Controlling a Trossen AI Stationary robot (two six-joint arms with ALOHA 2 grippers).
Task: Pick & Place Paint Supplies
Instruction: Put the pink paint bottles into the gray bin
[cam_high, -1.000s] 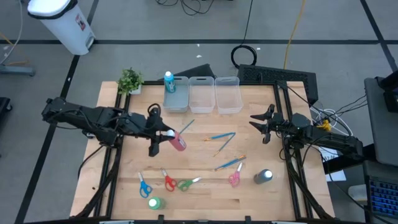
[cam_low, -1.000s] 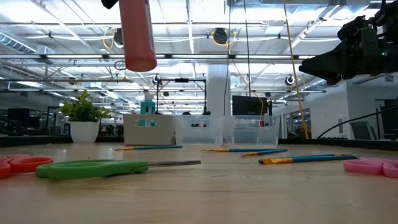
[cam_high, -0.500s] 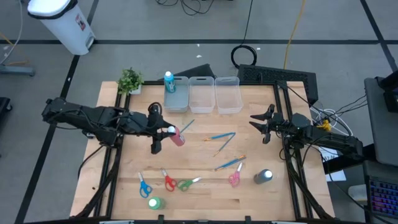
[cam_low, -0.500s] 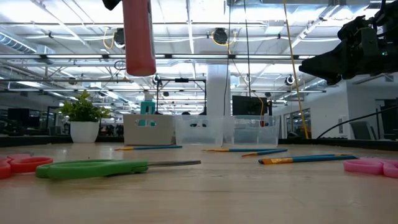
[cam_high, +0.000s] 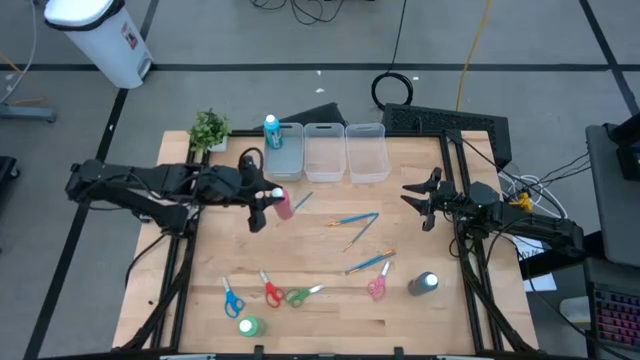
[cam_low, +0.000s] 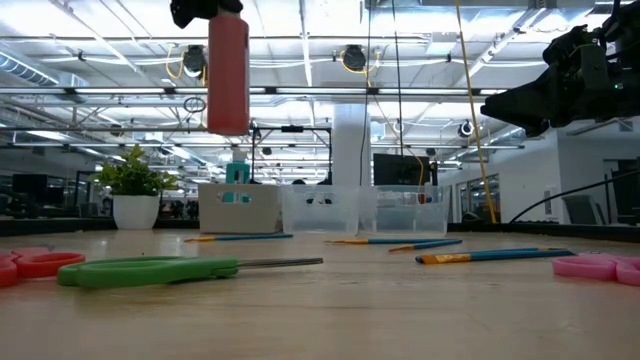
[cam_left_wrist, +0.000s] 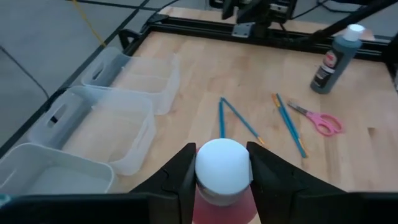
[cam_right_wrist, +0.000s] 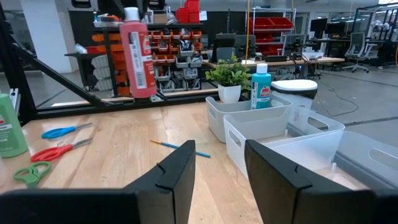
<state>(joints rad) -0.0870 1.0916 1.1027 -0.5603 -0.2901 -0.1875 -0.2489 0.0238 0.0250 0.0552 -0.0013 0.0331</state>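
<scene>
My left gripper (cam_high: 274, 199) is shut on a pink-red paint bottle (cam_low: 228, 75) with a white cap, high above the table and just short of the left clear bin (cam_high: 285, 152). A blue bottle (cam_high: 272, 131) stands in that bin. On the table stand a green bottle (cam_high: 250, 326) and a dark grey bottle (cam_high: 424, 284). Scissors with blue (cam_high: 232, 298), red (cam_high: 271, 291), green (cam_high: 298, 295) and pink (cam_high: 378, 286) handles lie flat near the front. Thin brushes (cam_high: 356, 218) lie mid-table. My right gripper (cam_right_wrist: 217, 165) stands open and bare at the right edge. My left gripper pinches the pink-red bottle at its top end, one finger (cam_left_wrist: 177, 174) on each side of the white cap (cam_left_wrist: 222, 163) and neck. The fingers come slanting down from the table's left side. The bottle hangs nearly upright below them, clear of the table.
Three clear bins (cam_high: 324, 150) stand in a row at the far edge, the middle and right ones (cam_high: 366, 150) holding nothing. A small potted plant (cam_high: 209, 130) sits at the far left corner. Bare wood lies between the brushes and the bins.
My left gripper has carried the pink-red bottle toward the table's far edge, nearer the left bin. The bottle stays lifted and nearly upright.
</scene>
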